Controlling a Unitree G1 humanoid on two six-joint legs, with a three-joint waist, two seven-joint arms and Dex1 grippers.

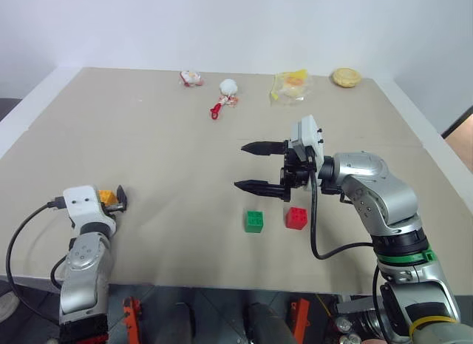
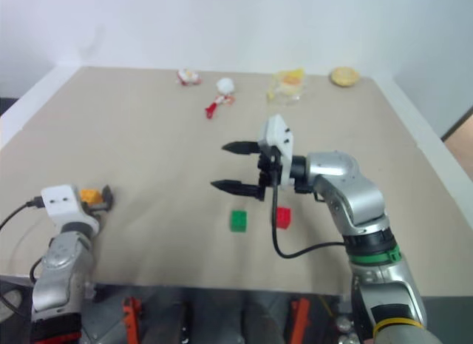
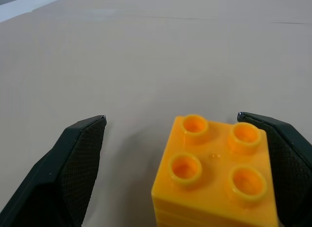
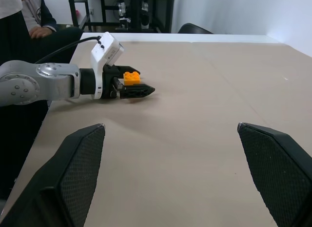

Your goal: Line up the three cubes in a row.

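Orange cube [image 3: 214, 175] sits between the wide-spread left gripper [image 1: 118, 199] fingers, ungripped, at eight o'clock on the table [image 1: 148, 137]. Right gripper [image 1: 255, 166], spread wide and empty, hovers over green [image 1: 254, 220] and red [image 1: 296, 217] cubes, already paired at five o'clock. Orange remains to be joined.
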